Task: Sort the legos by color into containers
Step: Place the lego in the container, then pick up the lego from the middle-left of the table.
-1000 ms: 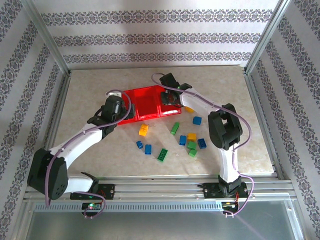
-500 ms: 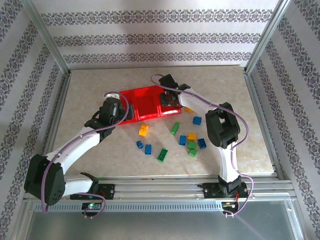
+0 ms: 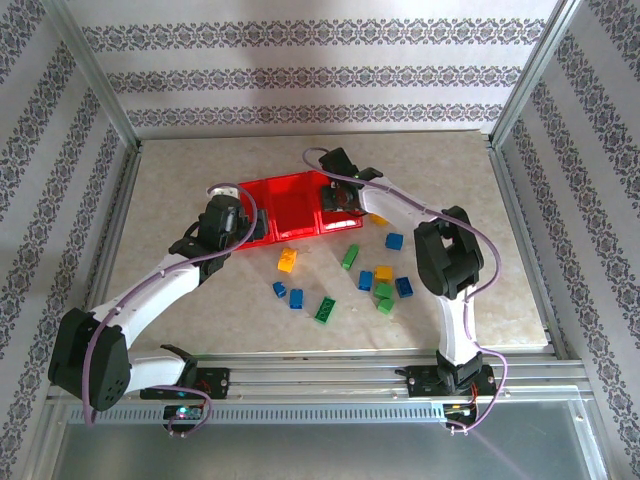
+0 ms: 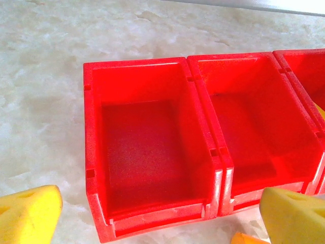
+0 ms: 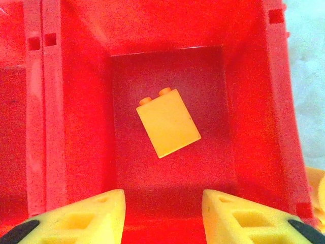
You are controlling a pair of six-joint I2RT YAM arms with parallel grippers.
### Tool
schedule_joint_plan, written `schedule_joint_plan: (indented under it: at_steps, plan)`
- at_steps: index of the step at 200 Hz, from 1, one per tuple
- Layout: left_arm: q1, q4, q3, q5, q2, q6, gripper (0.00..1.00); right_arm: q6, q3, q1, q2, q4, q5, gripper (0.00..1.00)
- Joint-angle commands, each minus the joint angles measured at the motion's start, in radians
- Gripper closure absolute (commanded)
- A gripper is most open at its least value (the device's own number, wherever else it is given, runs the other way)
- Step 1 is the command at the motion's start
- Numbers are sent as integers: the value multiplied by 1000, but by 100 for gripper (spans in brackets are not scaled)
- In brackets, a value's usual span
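Starting on the near side of the tray, you have about a dozen loose legos in blue, green and yellow scattered on the tabletop, all outside the tray and unsorted. At the tray's left end the left end effector hangs with its fingers spread wide and nothing between them. Beyond it, the left and middle compartments show bare red floors.

What has just changed is over the tray's right compartment. The right end effector has let its fingers drift apart over the last second. The yellow brick now lies free on that compartment's floor, clear of both fingertips. Read that as a release: you can count one yellow piece as sorted. I judge this compartment is now the yellow one, so the other yellows should follow it here.

The brick rests on a side face, not on its base. Its two studs point away from the fingertips, toward the tray's far wall, skewed a little toward the middle compartment. Its slightly longer axis runs from studs to base, so it lies at a slant to the compartment walls rather than square with them.
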Motion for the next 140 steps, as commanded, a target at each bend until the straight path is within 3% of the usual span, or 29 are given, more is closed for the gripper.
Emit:
schedule_joint_plan:
  at_steps: [1,80,140]
  plan:
    - [-14,15,-3,-8,-18,-11,0,8,-26,-4,-70,4,2,55]
    - [-17,-12,18,51,-17,-7,0,53,-163,-3,-227,21,23,49]
    - [-50,-53,21,89,-3,-32,0,104,-320,-9,-394,20,67,38]
